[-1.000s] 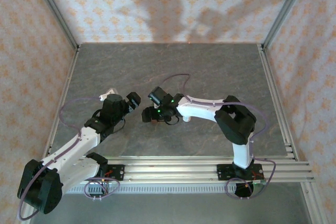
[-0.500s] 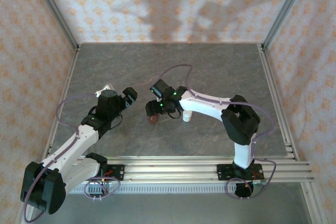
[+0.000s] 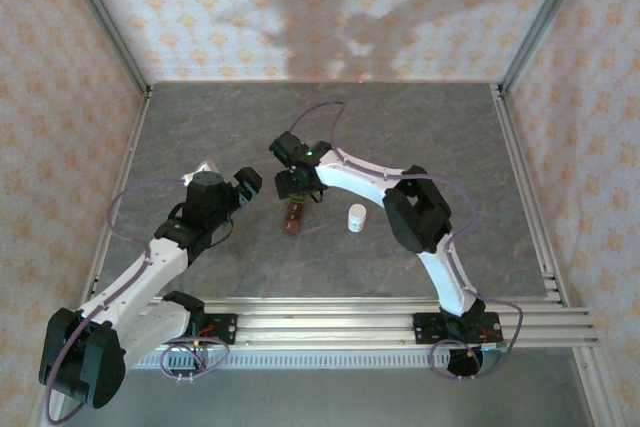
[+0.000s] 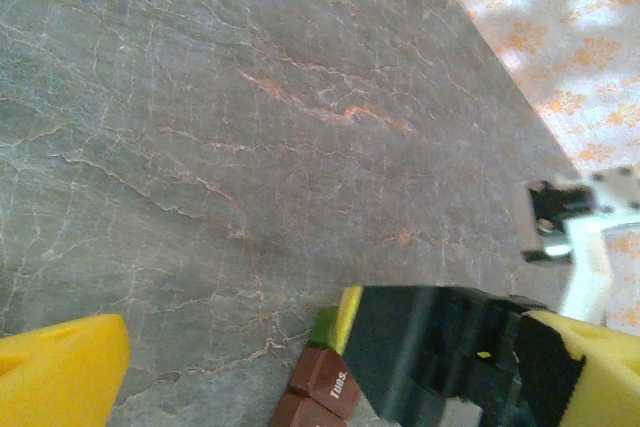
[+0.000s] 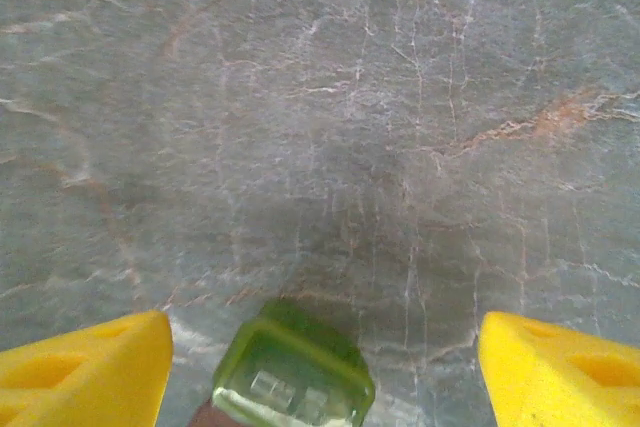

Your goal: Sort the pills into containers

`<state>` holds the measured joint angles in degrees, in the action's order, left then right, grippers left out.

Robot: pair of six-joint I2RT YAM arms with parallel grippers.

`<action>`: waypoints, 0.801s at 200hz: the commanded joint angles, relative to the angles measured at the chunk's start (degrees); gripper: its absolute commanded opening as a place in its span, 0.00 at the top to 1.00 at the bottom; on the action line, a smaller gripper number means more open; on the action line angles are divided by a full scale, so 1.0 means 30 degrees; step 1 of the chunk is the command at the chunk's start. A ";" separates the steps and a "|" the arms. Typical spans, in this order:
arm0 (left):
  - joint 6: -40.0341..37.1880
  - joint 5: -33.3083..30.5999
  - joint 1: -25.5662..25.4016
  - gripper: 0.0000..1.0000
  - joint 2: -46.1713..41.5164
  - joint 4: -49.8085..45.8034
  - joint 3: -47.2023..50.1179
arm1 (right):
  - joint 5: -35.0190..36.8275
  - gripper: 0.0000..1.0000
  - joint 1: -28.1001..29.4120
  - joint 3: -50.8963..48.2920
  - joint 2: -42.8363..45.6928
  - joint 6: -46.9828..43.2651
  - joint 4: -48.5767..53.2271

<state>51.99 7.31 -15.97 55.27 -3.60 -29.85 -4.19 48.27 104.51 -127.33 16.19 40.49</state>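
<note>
Jaws apart on right gripper, green end of containers between, untouched; left gripper jaws apart, just left; table stretches open toward far edge.

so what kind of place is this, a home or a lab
Probably a staged robot test cell, not a home: a left arm and right arm bolted to aluminium rails, patterned wall panels in metal framing, a stone-look tabletop.

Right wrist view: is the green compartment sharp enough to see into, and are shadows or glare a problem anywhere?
Right wrist: green compartment slightly soft, yellow fingertips blurred, a faint shadow on the table beyond. Top external: arm shadows fall on the back wall, no glare.
</note>
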 commanded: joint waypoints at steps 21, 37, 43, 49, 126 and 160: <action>0.0155 0.0184 0.0217 0.00 -0.0345 0.0187 0.0419 | 0.0974 0.20 0.0025 0.2016 -0.1373 -0.0152 0.1822; 0.0258 0.0197 0.0224 0.00 -0.0384 0.0277 0.0497 | 0.1069 0.20 -0.0034 0.1808 -0.1481 -0.0147 0.1822; 0.0264 0.0218 0.0204 0.00 -0.0433 0.0297 0.0558 | 0.1123 0.20 -0.0063 0.1616 -0.1475 -0.0129 0.1770; 0.0279 0.0217 0.0209 0.00 -0.0455 0.0330 0.0595 | 0.1177 0.20 -0.0130 0.1435 -0.1423 -0.0114 0.1732; 0.0138 0.0311 0.0225 0.00 -0.0655 0.0126 0.0544 | 0.1214 0.21 -0.0446 -0.1654 0.0460 0.0216 0.0644; -0.0100 0.0341 0.0222 0.00 -0.0756 -0.0089 0.0428 | 0.1133 0.21 -0.0504 -0.2794 0.1414 0.0318 0.0189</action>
<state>52.51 7.73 -15.97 54.02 -3.46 -28.42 -2.72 47.37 98.21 -126.69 16.67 40.66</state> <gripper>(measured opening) 0.996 0.794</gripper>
